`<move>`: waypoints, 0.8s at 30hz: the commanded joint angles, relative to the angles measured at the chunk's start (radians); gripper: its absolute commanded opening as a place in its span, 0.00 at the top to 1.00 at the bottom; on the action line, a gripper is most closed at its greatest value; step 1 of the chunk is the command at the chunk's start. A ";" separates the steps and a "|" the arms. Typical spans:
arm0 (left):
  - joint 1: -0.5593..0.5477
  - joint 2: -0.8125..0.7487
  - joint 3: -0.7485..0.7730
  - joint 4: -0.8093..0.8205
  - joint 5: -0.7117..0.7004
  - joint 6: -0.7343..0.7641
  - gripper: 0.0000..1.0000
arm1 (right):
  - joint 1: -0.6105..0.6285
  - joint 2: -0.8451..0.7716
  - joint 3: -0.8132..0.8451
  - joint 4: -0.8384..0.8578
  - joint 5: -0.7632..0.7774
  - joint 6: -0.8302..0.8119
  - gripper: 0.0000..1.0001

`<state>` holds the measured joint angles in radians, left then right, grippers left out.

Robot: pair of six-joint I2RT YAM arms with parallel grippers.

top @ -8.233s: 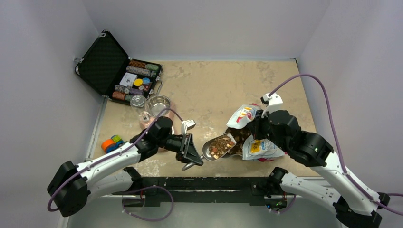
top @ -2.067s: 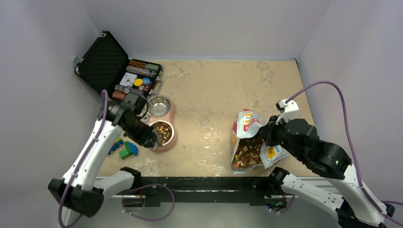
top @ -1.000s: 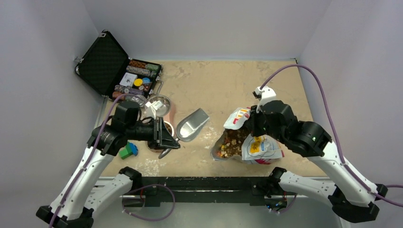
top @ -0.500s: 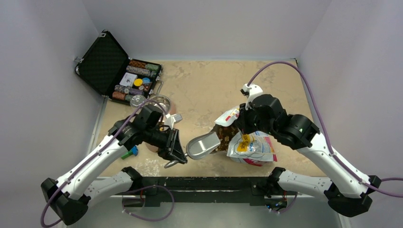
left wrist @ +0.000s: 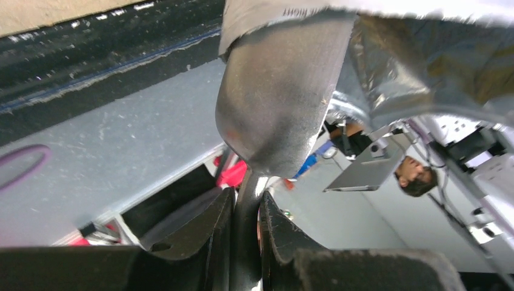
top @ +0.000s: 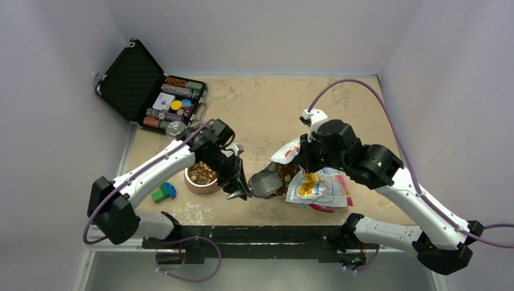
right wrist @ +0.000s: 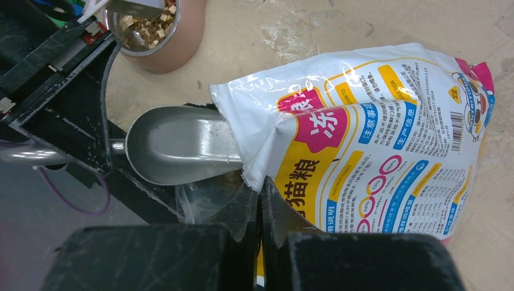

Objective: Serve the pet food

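**Scoop back in the bag for another load**

Since half a second ago the left arm has moved only a little and turned the metal scoop point(top: 262, 180), its nose now in the mouth of the bag point(top: 321, 188), where before it was already at the opening. The right arm has also shifted sideways.

The left gripper point(left wrist: 245, 224) is clamped narrowly on the scoop's thin handle, the bowl of the scoop pointing away from it. The right gripper point(right wrist: 259, 194) is pinched tight on the torn edge of the bag, lifting that lip so the mouth gapes.

The pet food point(top: 285, 173) lies in two places: brown and tan pieces show inside the bag's opening, and a portion already sits in the steel-lined pink bowl point(top: 193, 188) near the left arm.

Kibble is light, dry and loose, so it likely rolls and spills at any tilt. No finger can pick it up; it travels only in the scoop, held by the handle and kept level. The glossy bag looks floppy and slick, so the grip at its edge could slip.
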<state>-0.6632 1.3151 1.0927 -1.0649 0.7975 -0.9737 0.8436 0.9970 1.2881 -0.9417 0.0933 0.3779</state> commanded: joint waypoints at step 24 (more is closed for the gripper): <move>-0.127 0.263 0.091 0.643 0.074 -0.267 1.00 | 0.020 -0.158 -0.054 0.147 0.237 0.055 1.00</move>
<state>-0.8032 1.6463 1.2282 -0.6949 0.7815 -1.2560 0.8585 0.8951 1.2015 -0.8730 0.1982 0.3920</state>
